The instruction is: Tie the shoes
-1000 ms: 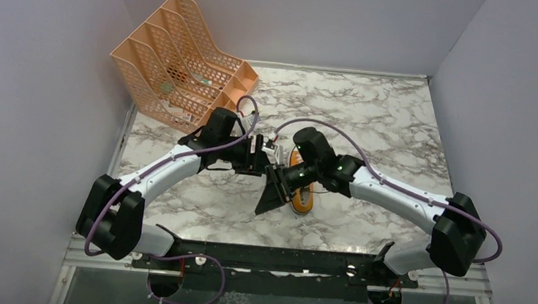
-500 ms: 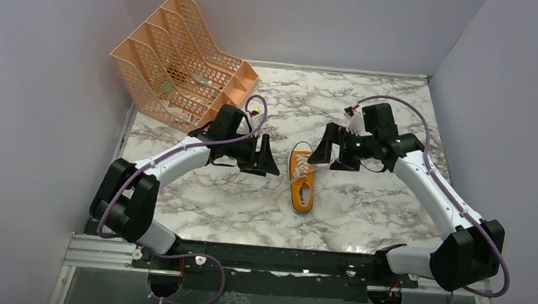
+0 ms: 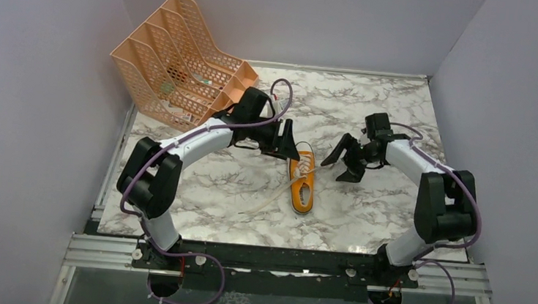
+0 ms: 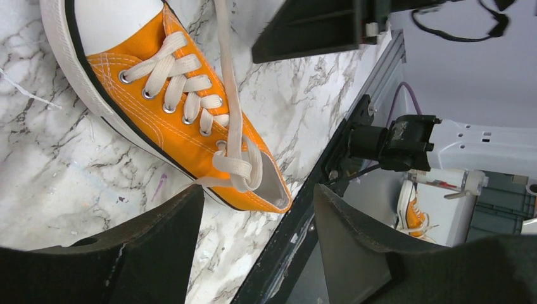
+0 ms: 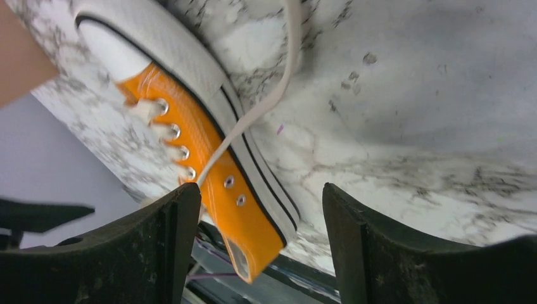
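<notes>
From above, we saw the orange sneaker (image 3: 301, 188) lying near the middle of the marble table (image 3: 377, 220), toe pointing away from the arm bases, between the left gripper (image 3: 288, 148) and the right gripper (image 3: 344, 163). One white lace (image 3: 268, 200) trailed off toward the near left. This view showed the peach file rack (image 3: 178, 63) at the far left corner. The left wrist view gave us what the overhead could not: the crossed lacing and a loose crossing of the lace at the top eyelets. It also showed that gripper's fingers (image 4: 158, 253) apart and empty. The right wrist view showed the shoe's side and white sole edge, somewhat blurred, with its fingers (image 5: 158, 253) likewise spread and holding nothing.
</notes>
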Robot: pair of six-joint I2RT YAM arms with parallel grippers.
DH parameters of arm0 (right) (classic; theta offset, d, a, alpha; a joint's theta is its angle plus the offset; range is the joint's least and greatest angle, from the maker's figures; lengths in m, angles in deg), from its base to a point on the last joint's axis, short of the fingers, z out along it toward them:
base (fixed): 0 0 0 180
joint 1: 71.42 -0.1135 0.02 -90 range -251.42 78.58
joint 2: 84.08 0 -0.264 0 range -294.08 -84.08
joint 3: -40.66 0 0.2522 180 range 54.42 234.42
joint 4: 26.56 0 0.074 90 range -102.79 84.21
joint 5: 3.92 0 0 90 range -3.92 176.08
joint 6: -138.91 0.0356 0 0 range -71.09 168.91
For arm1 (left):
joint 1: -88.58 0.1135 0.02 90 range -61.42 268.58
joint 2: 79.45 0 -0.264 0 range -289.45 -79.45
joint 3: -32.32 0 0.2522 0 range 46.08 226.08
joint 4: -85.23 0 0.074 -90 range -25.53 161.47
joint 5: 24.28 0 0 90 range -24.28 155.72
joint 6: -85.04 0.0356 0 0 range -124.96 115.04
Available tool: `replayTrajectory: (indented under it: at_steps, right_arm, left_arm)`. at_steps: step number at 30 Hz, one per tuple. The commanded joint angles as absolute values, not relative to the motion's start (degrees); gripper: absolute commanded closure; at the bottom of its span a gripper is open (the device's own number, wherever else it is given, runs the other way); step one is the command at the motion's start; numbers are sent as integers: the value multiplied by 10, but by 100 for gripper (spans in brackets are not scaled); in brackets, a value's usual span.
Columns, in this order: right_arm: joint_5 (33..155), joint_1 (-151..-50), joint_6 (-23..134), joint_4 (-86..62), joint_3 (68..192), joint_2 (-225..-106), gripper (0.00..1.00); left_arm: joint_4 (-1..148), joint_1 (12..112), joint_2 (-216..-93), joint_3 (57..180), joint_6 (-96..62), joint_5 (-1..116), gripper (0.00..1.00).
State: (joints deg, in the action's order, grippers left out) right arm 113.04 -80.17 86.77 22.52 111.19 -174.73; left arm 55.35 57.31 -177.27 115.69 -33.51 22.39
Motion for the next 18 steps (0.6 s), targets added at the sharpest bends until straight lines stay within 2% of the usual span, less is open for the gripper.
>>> replayTrajectory:
  at_steps: [1, 5, 8, 10, 12, 13, 18]
  right_arm:
    - [1118, -805, 999, 135, 1097, -1789, 26]
    - [1062, -805, 1043, 99, 1097, -1813, 30]
    - [1056, -805, 1067, 78, 1097, -1838, 42]
    - [1058, -805, 1072, 55, 1095, -1843, 60]
    - [1056, -806, 1054, 27, 1096, -1834, 89]
    - [1053, -806, 1037, 17, 1101, -1824, 98]
    - [1146, -829, 839, -74, 1146, -1758, 99]
  left_arm:
    - [526, 573, -1758, 1178, -310, 244, 35]
    - [520, 573, -1727, 1153, -310, 257, 35]
    - [514, 573, -1706, 1138, -312, 266, 35]
    - [508, 573, -1693, 1132, -308, 274, 35]
    - [503, 575, -1678, 1128, -302, 288, 34]
    - [501, 577, -1671, 1124, -301, 293, 34]
    - [500, 603, -1641, 1103, -308, 310, 33]
